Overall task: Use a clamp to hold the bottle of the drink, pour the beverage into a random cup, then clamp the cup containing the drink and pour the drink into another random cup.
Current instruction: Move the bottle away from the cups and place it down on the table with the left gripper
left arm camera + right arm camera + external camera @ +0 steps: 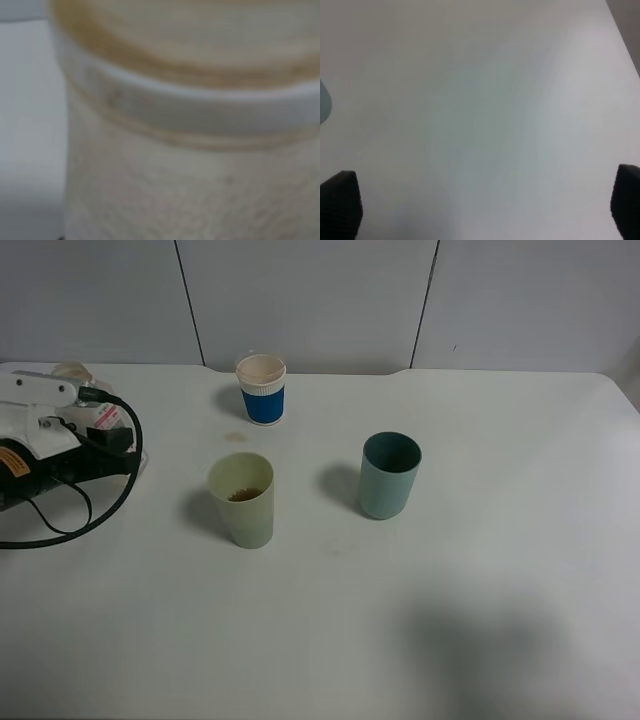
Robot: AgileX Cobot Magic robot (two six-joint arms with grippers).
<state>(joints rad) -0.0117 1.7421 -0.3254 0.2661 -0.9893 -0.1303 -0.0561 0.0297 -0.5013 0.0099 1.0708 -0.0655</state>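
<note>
Pale yellow-green cup point(245, 522) holds a little brown drink point(243, 494); one teal cup point(386, 483), one blue cup point(263, 400). Left gripper point(100, 435) grips one bottle point(105, 417) at the tabletop point(500, 590) left edge; right gripper point(482, 205) open.

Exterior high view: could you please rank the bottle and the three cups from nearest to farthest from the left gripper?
1. Bottle, held in the left gripper, far left.
2. Yellow-green cup in front and blue cup behind: too close to call.
3. Teal cup, right of centre.

This looks like a robotics lab. A white table point(480, 590) stands against a grey panelled wall point(300, 290). A cabled robot arm point(30, 430) sits at its edge.
</note>
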